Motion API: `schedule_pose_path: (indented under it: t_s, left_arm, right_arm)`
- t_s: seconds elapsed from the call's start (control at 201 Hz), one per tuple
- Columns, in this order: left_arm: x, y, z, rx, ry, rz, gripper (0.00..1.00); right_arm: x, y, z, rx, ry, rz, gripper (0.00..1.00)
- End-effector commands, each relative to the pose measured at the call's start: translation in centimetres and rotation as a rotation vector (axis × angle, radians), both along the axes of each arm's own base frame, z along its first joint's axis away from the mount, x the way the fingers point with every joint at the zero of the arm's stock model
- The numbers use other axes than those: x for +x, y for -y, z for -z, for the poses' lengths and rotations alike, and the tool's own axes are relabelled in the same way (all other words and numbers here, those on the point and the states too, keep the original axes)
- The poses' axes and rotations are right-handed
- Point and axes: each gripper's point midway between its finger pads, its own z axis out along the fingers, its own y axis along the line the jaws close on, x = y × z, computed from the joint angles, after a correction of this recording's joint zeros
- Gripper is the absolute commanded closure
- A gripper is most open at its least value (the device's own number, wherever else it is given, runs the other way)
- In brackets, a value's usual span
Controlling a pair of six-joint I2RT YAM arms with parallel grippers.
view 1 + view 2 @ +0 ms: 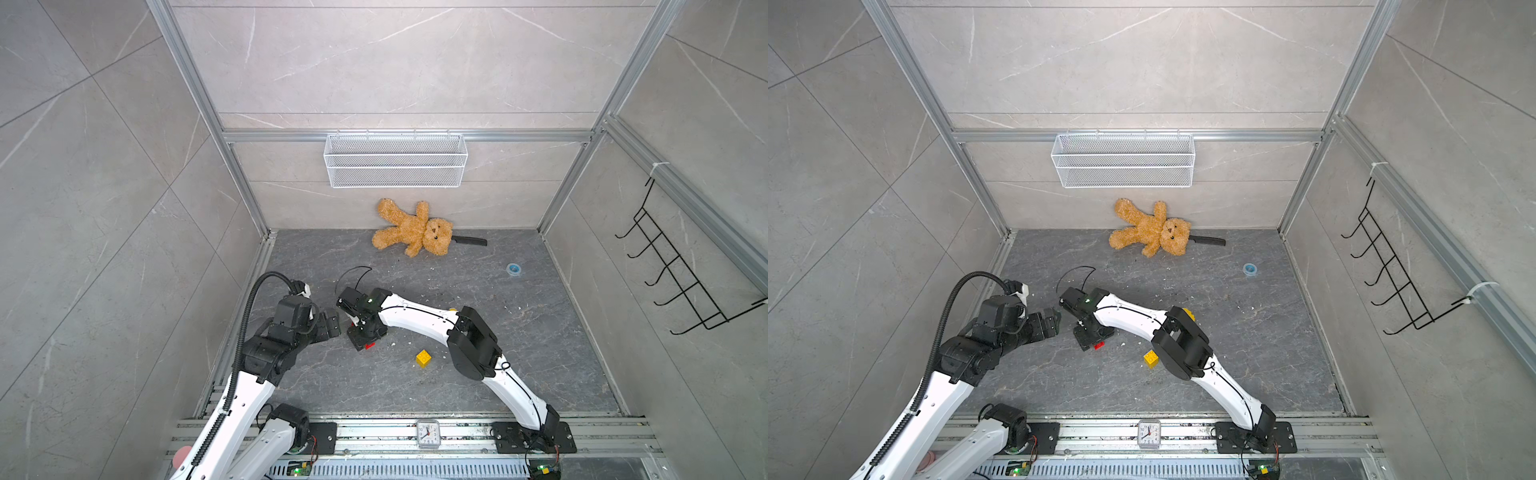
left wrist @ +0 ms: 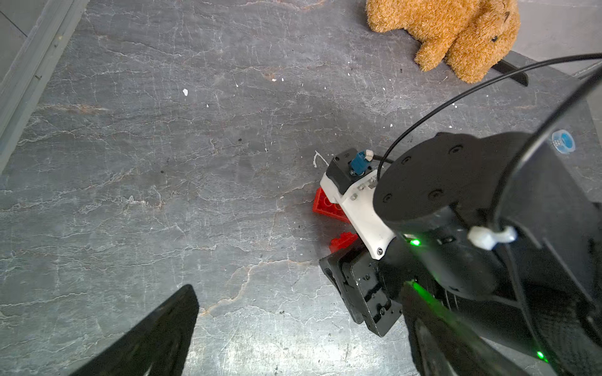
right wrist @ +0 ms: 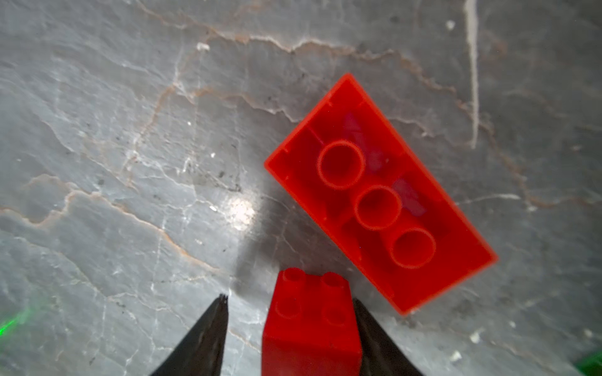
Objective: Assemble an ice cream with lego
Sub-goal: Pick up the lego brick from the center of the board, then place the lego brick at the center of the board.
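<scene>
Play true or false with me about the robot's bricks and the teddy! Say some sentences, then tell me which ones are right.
1. The teddy bear lies by the back wall. True.
2. The long red brick lies with its studs up. False: it lies upside down, showing its hollow side with three round tubes.
3. The left tool holds the yellow brick. False: that tool is open and empty, and the yellow brick sits alone on the table.
4. The small red brick stands between the fingers of the right tool. True: one finger touches it, and the other has a gap beside it.
</scene>
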Motion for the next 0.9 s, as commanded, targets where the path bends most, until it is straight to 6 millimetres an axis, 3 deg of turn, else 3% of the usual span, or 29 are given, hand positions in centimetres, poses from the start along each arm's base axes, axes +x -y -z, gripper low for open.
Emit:
schedule_pose_path:
  t_s: [0.0,0.209,0.309,0.448,0.533,0.558,0.568,0.662,0.772,0.891]
  left_arm:
    - [0.0,-0.3,-1.4,-0.002,0.044,-0.007,0.01]
    - [-0.1,-0.4,-1.2,0.000,0.036,-0.015,0.01]
    - [-0.2,-0.4,-0.9,-0.006,0.030,-0.020,0.00]
    - [0.0,-0.5,-0.8,-0.011,0.032,-0.033,0.01]
    - [0.1,-0.6,-0.5,-0.002,0.027,-0.039,0.01]
    - [0.1,-0.6,-0.5,-0.002,0.028,-0.042,0.01]
    - [0.2,-0.6,-0.5,-0.002,0.028,-0.043,0.01]
    - [0.4,-0.3,-0.4,-0.015,0.034,-0.037,0.00]
    - [0.8,0.1,0.0,-0.040,0.049,-0.032,0.01]
    - [1.3,0.6,0.7,-0.055,0.049,-0.021,0.01]
  right_arm:
    - [0.3,1.8,0.4,-0.131,0.054,-0.016,0.47]
    - [0.9,1.6,-0.5,-0.112,0.111,-0.019,0.61]
    - [1.2,1.3,-1.9,-0.042,0.160,-0.019,0.69]
    - [0.7,-0.1,-6.4,0.215,0.329,-0.045,0.73]
    - [-0.3,-0.4,-9.9,0.494,0.468,-0.019,0.72]
    - [-0.7,-0.2,-10.4,0.548,0.501,-0.014,0.71]
    - [-1.2,0.3,-9.8,0.554,0.505,-0.019,0.71]
    - [-3.2,1.0,-11.8,0.714,0.696,-0.056,0.71]
    - [-5.1,1.4,-11.8,0.744,0.859,-0.128,0.72]
    - [-5.6,1.5,-10.3,0.797,0.878,-0.127,0.71]
